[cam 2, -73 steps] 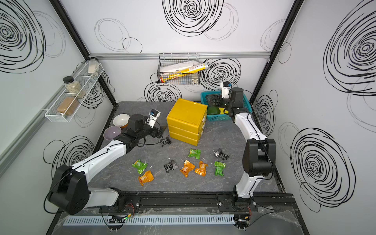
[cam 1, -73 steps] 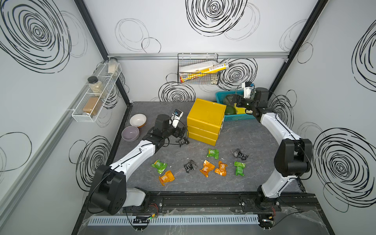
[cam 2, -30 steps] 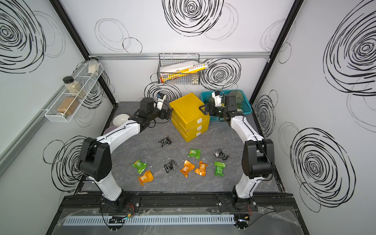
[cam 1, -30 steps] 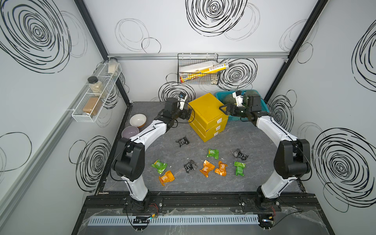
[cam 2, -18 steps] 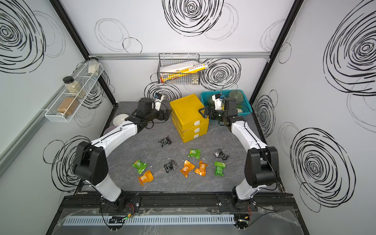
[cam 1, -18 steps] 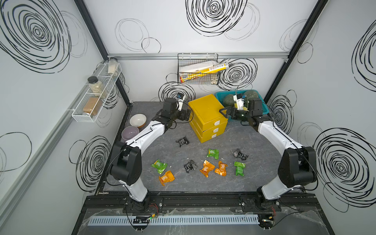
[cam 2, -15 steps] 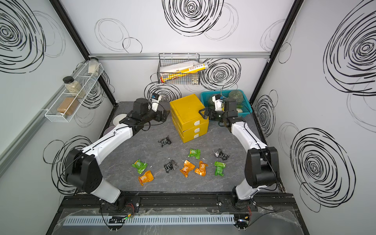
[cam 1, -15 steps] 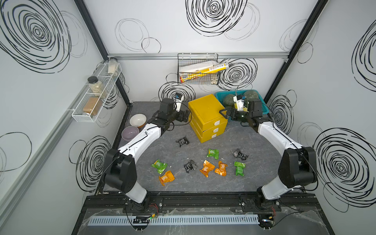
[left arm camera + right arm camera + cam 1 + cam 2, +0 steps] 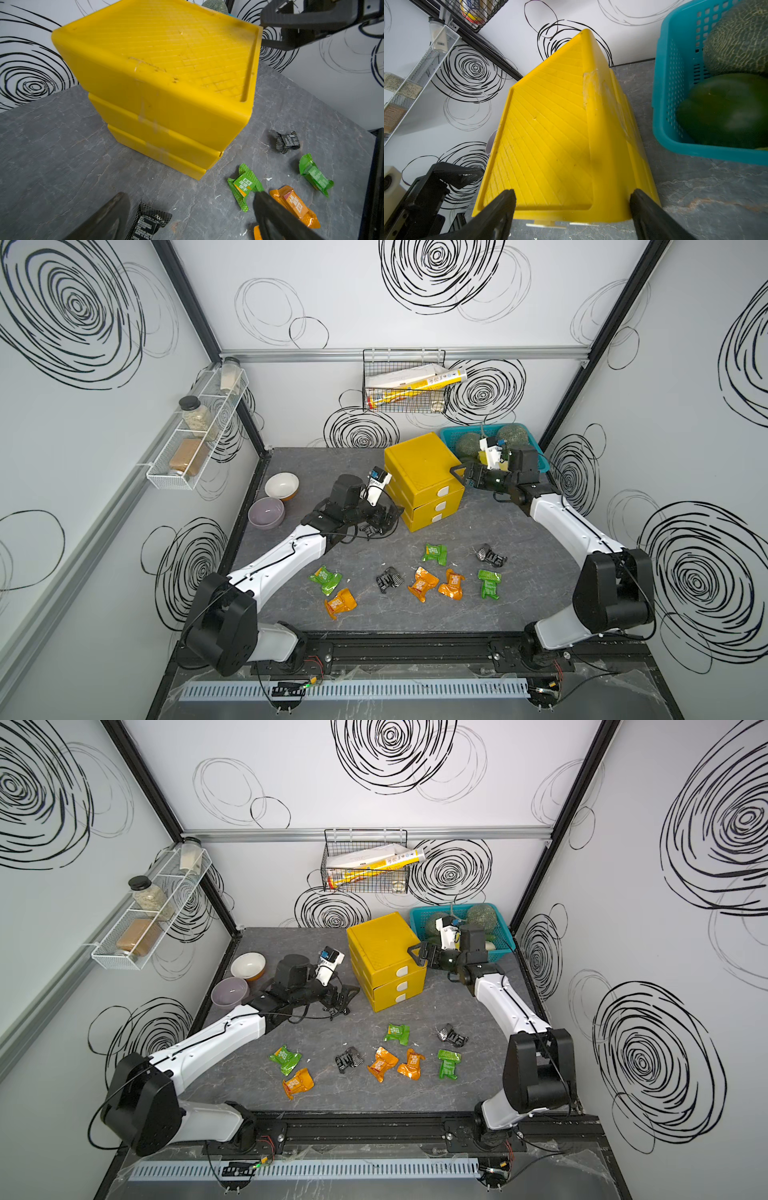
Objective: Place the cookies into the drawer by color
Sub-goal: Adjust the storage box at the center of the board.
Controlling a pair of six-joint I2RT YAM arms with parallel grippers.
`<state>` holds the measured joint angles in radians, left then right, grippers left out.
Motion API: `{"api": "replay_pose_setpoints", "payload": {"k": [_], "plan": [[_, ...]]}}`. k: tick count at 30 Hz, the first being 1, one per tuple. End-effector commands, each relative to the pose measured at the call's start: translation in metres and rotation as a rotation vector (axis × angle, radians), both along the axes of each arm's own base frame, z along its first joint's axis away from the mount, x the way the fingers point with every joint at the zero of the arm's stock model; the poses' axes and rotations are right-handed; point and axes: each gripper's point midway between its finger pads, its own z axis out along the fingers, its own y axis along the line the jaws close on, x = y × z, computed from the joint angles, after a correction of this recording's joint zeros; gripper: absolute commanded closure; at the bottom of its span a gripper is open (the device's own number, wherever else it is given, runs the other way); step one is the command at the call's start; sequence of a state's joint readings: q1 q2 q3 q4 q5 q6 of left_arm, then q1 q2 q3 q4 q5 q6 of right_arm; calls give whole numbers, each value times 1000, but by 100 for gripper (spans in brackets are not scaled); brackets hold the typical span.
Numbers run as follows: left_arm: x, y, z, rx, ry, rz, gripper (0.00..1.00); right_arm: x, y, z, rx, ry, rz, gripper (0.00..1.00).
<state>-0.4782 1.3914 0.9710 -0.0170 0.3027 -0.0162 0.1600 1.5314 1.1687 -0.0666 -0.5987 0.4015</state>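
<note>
- In both top views: left gripper [image 9: 384,519] [image 9: 345,997] is well above the table, jaws spread. A black packet [image 9: 369,528] lies on the table well below its fingers. The yellow drawer cabinet [image 9: 419,472] [image 9: 384,948] stands just past its tips, all three drawers shut flush.
- In both top views: right gripper [image 9: 460,477] [image 9: 419,956] is spread wide at the cabinet's upper front corner. Contact cannot be told. The teal basket [image 9: 451,435] is just behind it.
- In a top view: the other cookie packets [image 9: 422,583] lie loose on the table, well apart from both grippers. Three are green, three orange, two black.
- Left wrist: the fingers [image 9: 108,216] stand wide apart. The black packet [image 9: 149,222] shows between them, beside one finger but well below it, not pinched. The cabinet [image 9: 166,72] is straight ahead of the tips. A green packet [image 9: 243,185] and an orange packet [image 9: 295,203] show by the other finger, the orange one partly behind it.
- Right wrist: the fingers [image 9: 500,207] are spread, with the near edge of the cabinet [image 9: 550,135] between them. One tip is over the top's rim, the other beside the side wall. Whether they are touching is unclear. The basket [image 9: 662,104] sits off the outer finger.
</note>
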Motion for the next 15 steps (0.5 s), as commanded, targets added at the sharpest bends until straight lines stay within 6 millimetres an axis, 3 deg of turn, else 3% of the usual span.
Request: {"api": "replay_pose_setpoints", "payload": {"k": [1,12,15], "plan": [[1,-21,7,-59,-13,-49,1,-9,6,14,23,-37,13,9],[33,-31,8,-67,35,16,6,-4,11,19,9,-41,28,10],[46,-30,11,-63,46,34,16,-5,11,16,5,-39,25,10]]}}
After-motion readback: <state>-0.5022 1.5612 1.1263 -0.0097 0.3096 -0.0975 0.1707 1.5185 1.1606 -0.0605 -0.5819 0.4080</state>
